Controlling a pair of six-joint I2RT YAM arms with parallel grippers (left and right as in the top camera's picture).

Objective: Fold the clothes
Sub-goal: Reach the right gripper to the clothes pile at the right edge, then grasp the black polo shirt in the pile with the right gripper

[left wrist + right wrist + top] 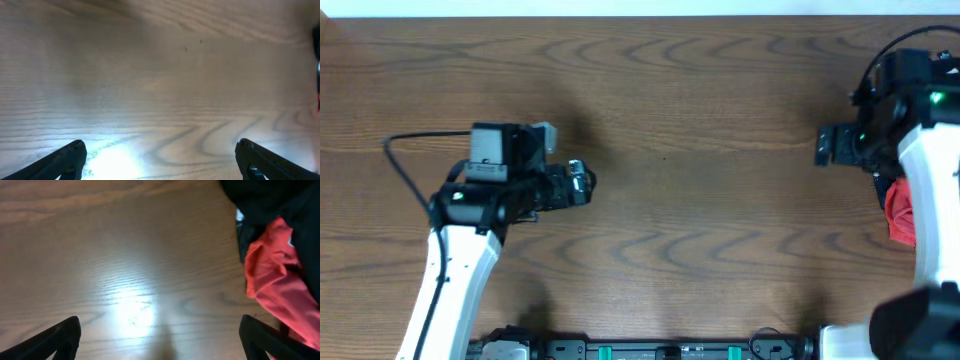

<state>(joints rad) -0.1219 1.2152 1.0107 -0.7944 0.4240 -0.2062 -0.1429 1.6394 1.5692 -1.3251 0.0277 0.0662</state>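
- The red garment (899,214) lies bunched at the right edge of the desk (700,90), about halfway along that edge. In the overhead view the white right arm (932,190) covers part of it.
- From the right wrist the same red garment (274,282) is a crumpled heap of folds on the right side of the view. It carries a small white mark near its upper edge, too small and blurred to read.
- A black mass (272,200) sits just above the red fabric and touches it. I cannot tell whether it is dark cloth or part of the rig.
- The right end effector (825,147) hangs over the desk near the right edge, pointing towards the middle and just beside the garment. In its own camera the right end effector (160,325) is spread wide and holds nothing, with bare wood and a bright glare patch between the two black fingertips (62,336).
- The left end effector (579,184) is over the left half of the desk, well apart from the garment and pointing towards the right edge. Its wrist view shows the left end effector (160,150) spread wide over bare wood grain, also empty.
- A black cable (398,152) loops out beside the left arm towards the left edge.
- A small green light glows on the right arm (937,97). No lettering beside it is readable.
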